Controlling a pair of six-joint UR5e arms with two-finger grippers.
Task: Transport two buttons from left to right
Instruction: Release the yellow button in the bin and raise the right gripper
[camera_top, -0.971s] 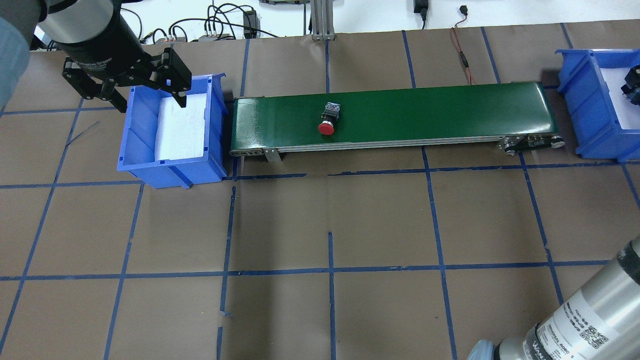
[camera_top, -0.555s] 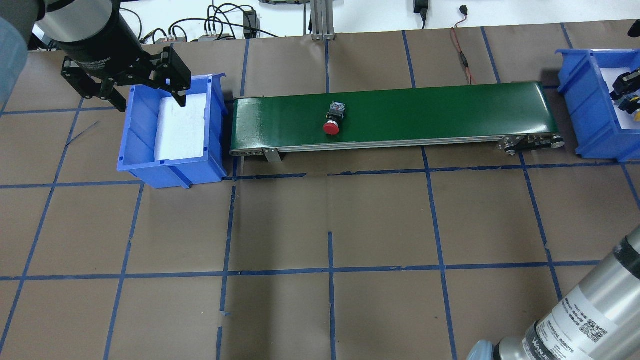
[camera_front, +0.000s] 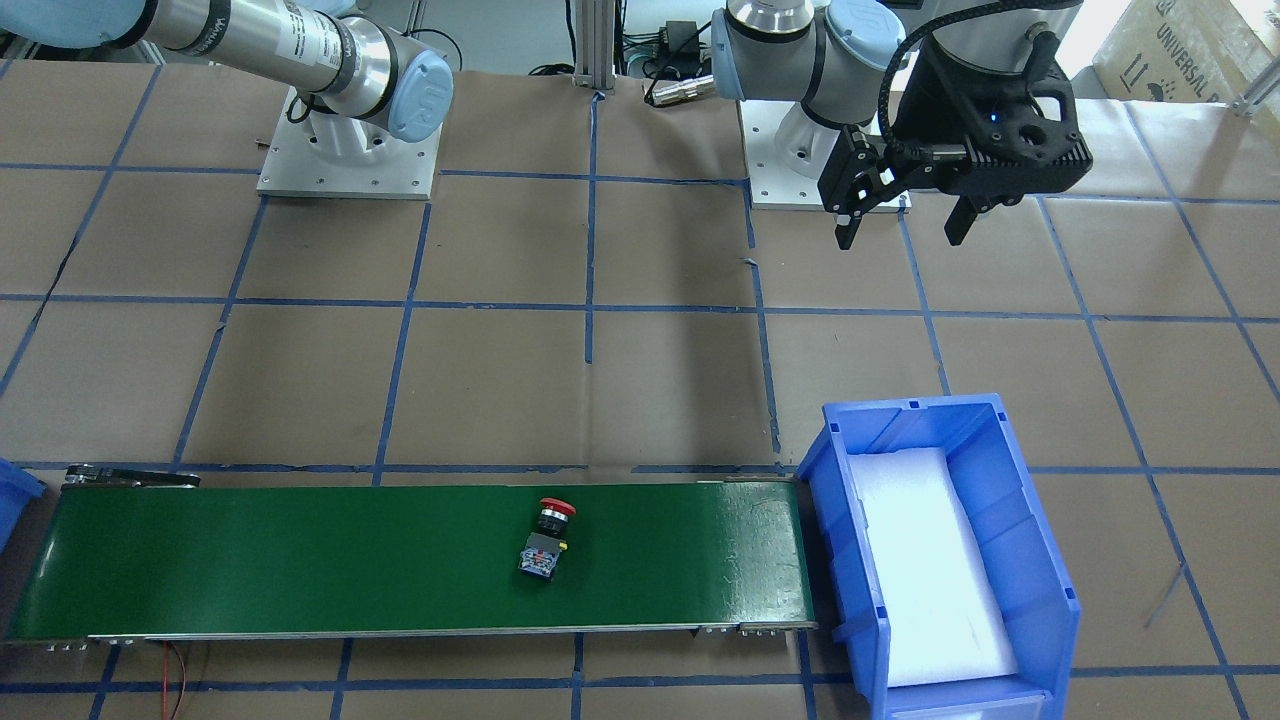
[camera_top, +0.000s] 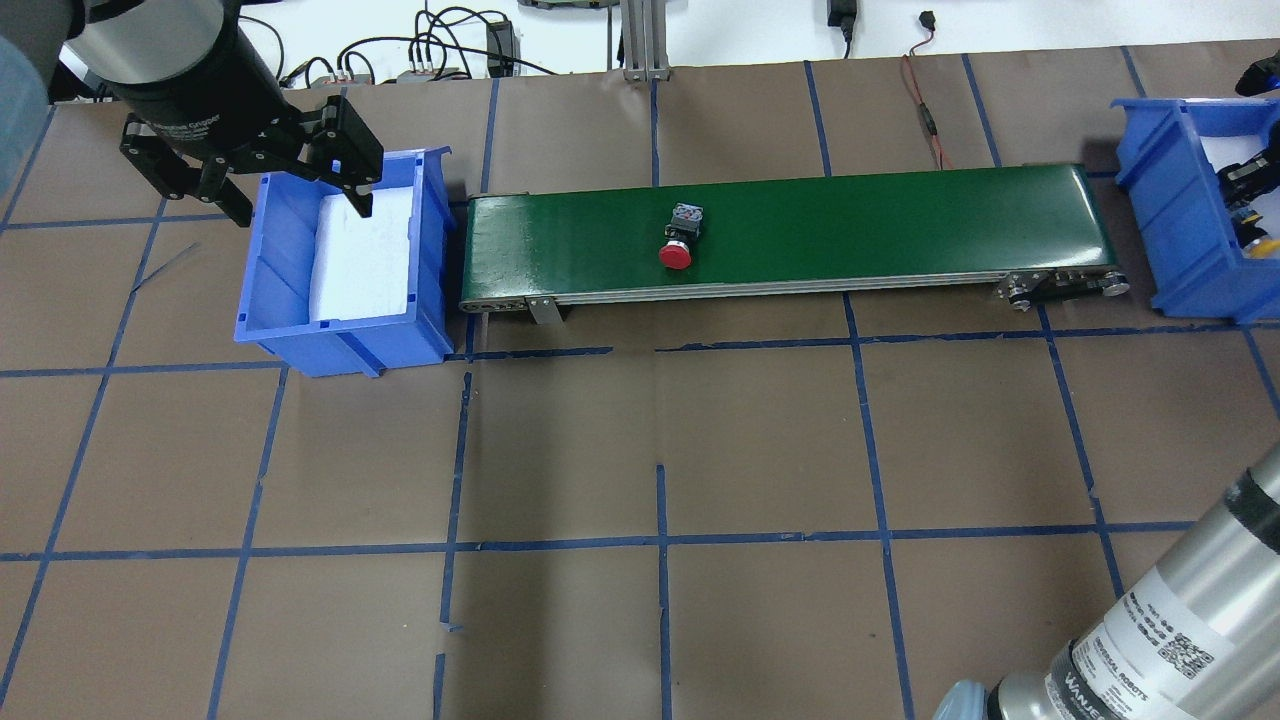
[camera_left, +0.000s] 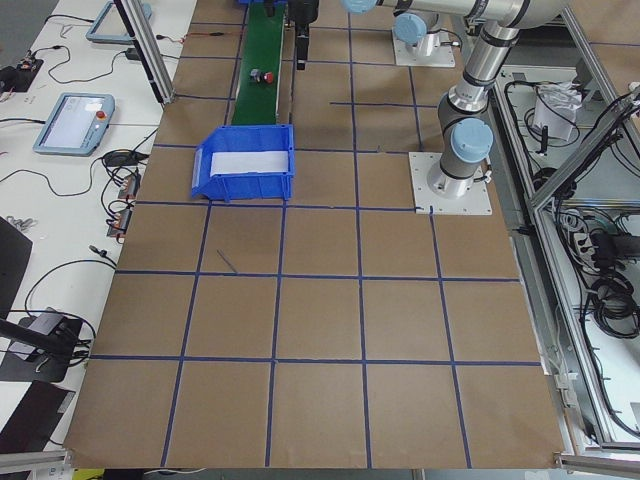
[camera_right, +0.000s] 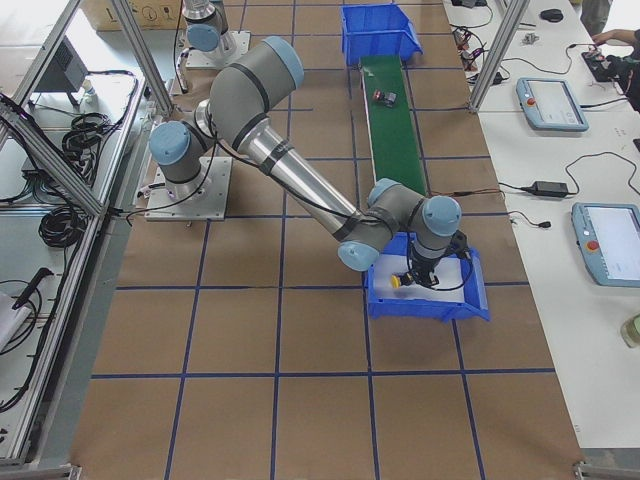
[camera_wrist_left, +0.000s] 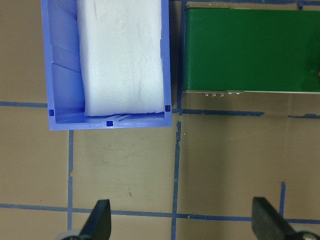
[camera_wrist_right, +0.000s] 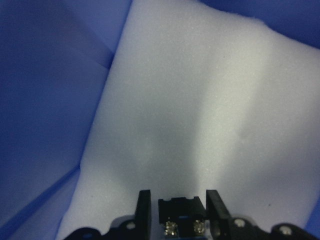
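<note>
The red button (camera_front: 545, 540) lies on its side on the green belt (camera_front: 300, 560) in the front-facing view, near six o'clock, cap toward twelve; the left claw (camera_front: 900, 238) hangs spread and empty at one o'clock. Overhead, the right bin (camera_top: 1170, 220) sits at three o'clock, past the belt's end. The right wrist view shows the right claw (camera_wrist_right: 179, 200) clamped across the black block of the yellow button (camera_wrist_right: 181, 212), above white foam (camera_wrist_right: 200, 100). Both buttons look hard, light and rigid; the round cap would likely slip, so the squared block is the safer hold.
</note>
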